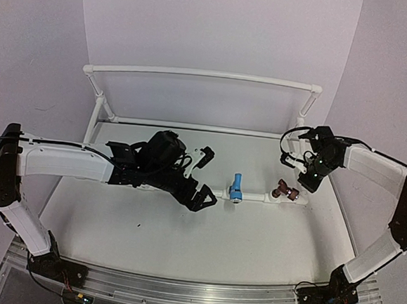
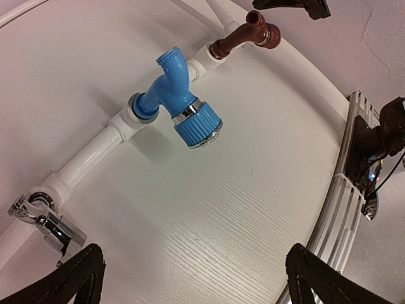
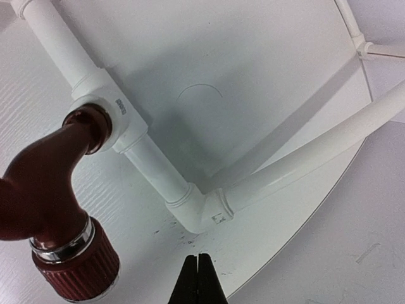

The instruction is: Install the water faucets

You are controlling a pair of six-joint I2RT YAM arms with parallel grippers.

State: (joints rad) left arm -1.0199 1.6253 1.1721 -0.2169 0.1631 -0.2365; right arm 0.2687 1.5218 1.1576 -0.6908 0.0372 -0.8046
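Three water faucets sit in sockets of the white pipe frame's front pipe. The light blue one is in the middle socket. The dark red-brown one is at the right. The grey metal one is at the left, and my left arm hides it from above. My left gripper hangs wide open just left of the blue faucet, holding nothing. My right gripper is shut and empty, just right of the red-brown faucet, above the pipe elbow.
The pipe frame's raised back rail and side pipes ring the white table. An aluminium rail carrying the arm bases runs along the near edge. The table's right edge lies close under my right gripper.
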